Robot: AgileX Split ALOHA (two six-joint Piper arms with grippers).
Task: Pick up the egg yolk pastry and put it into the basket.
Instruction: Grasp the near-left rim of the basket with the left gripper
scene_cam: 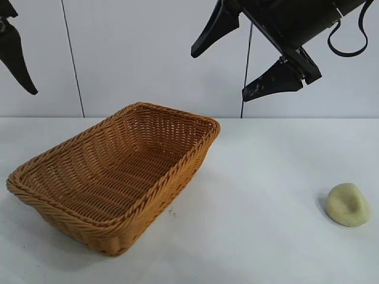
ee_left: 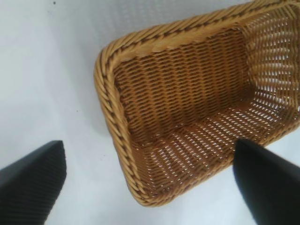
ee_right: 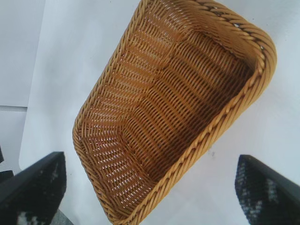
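We see the egg yolk pastry (scene_cam: pixel 348 204) lying on the white counter (scene_cam: pixel 260 236), well below the right hand (scene_cam: pixel 243 59) and off to its outer side, touched by nothing. It sits well apart from the basket (scene_cam: pixel 112 171), which rests on the counter lower than both hands, its bottom bare.

The right hand hangs high over the counter, tilted downward toward the basket, its two black fingers (scene_cam: pixel 216 29) spread wide with nothing between them. In its wrist view the basket (ee_right: pixel 173 108) fills the space ahead of the hand and between the two finger pads (ee_right: pixel 33 192); the pastry does not show there.

Of the left hand (scene_cam: pixel 15 50) we catch only one dark finger at the edge of the exterior view, high above the near corner of the basket, so its exact pose is hard for us to judge from there. Its wrist view is clearer: the fingers (ee_left: pixel 30 183) stand far apart, holding nothing, with the basket (ee_left: pixel 187 108) ahead of and below them, one rounded corner of the braided rim nearest the hand.
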